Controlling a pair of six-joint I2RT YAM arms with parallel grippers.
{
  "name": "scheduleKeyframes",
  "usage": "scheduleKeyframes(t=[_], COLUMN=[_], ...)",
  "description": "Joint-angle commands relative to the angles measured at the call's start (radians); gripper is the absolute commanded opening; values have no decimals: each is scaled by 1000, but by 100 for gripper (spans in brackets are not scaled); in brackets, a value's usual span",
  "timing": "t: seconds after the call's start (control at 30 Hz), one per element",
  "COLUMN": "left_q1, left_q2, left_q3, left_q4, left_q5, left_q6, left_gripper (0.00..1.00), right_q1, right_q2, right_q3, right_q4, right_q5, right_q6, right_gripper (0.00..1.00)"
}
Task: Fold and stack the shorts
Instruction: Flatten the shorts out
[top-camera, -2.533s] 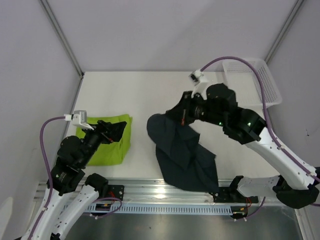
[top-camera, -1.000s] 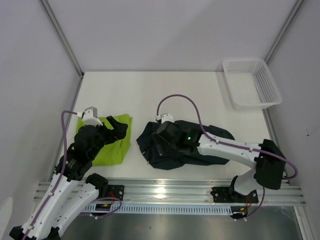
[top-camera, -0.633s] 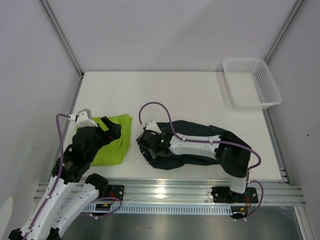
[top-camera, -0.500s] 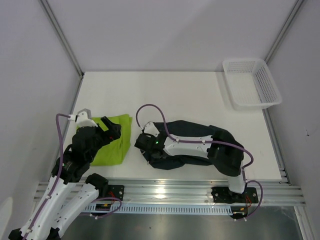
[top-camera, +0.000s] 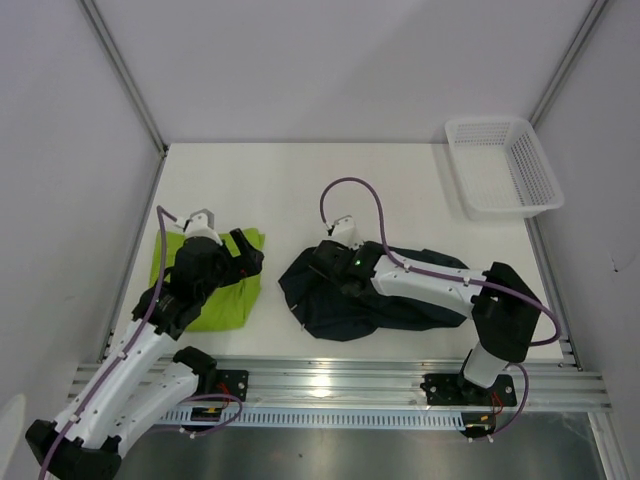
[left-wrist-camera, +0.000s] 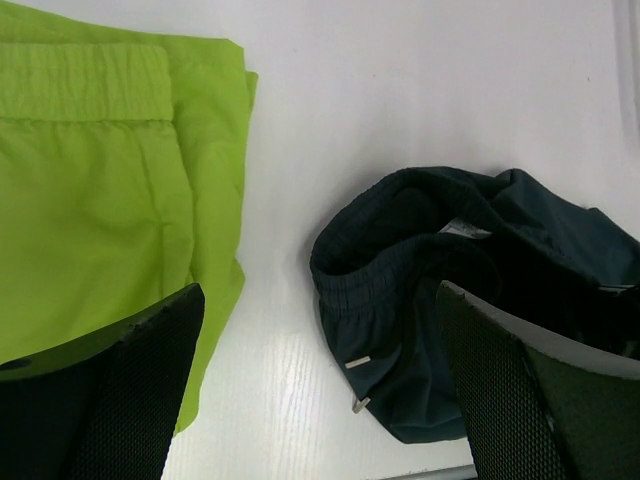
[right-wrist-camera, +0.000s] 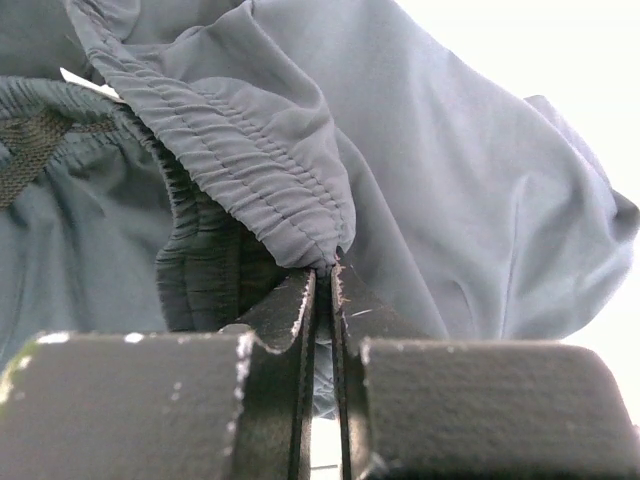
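Note:
The lime green shorts (top-camera: 215, 295) lie folded at the table's left; they also show in the left wrist view (left-wrist-camera: 90, 190). The dark navy-teal shorts (top-camera: 390, 300) lie bunched at the centre, and the left wrist view shows them too (left-wrist-camera: 480, 270). My left gripper (top-camera: 248, 262) hovers over the green pair's right edge, open and empty (left-wrist-camera: 320, 400). My right gripper (top-camera: 322, 270) is low on the dark pair's left part, shut on its gathered elastic waistband (right-wrist-camera: 325, 270), with fabric pinched between the jaws.
A white mesh basket (top-camera: 505, 165) stands at the back right corner. Bare white table (top-camera: 300, 190) lies behind both pairs. The metal rail (top-camera: 320, 375) runs along the near edge.
My right gripper has pulled back right from the dark shorts' left edge, still holding fabric. My left arm has reached forward and right over the green shorts.

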Motion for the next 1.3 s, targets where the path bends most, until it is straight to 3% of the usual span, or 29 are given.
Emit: scheduleKeyframes(t=[0.0,0.1,0.23,0.37,0.5,0.7,0.87,1.13,1.27], left_q1=[3,3,2,2,-3,-29,-32,-32,-32], left_q2=[63,132,193,225,288,442,538,686,773], left_q3=[-28,-42,-68,-92,-86,-31,-25,13,47], left_q4=[118,181,241,299,344,341,356,416,428], left_q5=[88,114,145,163,214,277,294,329,408], left_q6=[31,27,24,27,44,75,80,77,86], left_gripper=[99,99,99,99,99,99,96,83,67], right_q1=[-26,-62,-117,-109,-103,-103,-105,-99,-97], right_q2=[-66,-75,-79,-76,-63,-47,-49,-43,-49], right_q3=[-30,-58,-99,-96,-76,-76,-76,-70,-72], right_q4=[26,46,80,66,11,-16,-10,13,14], right_q5=[-2,-60,-167,-207,-167,-160,-193,-230,-245], right_q6=[-18,-44,-75,-83,-70,-66,-69,-67,-69], right_gripper=[0,3,29,46,47,37,41,43,43])
